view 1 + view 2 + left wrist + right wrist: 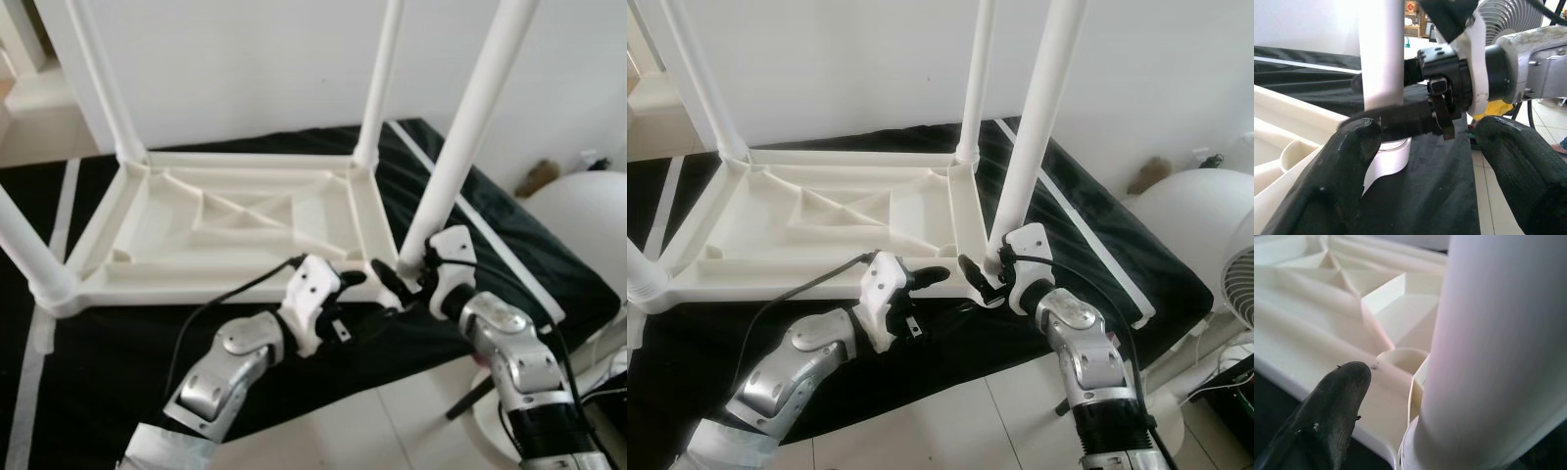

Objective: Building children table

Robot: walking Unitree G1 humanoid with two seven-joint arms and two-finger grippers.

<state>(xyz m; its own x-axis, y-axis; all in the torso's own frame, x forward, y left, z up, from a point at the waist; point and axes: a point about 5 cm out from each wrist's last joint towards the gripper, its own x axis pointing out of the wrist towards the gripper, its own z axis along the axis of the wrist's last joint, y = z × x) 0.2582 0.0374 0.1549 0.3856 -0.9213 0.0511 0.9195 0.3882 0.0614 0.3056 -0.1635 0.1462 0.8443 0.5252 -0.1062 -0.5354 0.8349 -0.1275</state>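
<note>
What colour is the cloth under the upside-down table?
Black, with pale stripes along its edges; the cloth shows best in the left eye view, beneath the white table.

Left gripper (1425, 161) fingers spread, framing the right gripper (1415, 117), whose dark finger lies against a white table leg (1382, 54). Black cloth (1444, 196) beneath; apparently a fan (1508, 17) behind.

One upturned table top (235, 220), four white legs (468, 122), one fan (1242, 284)
</note>
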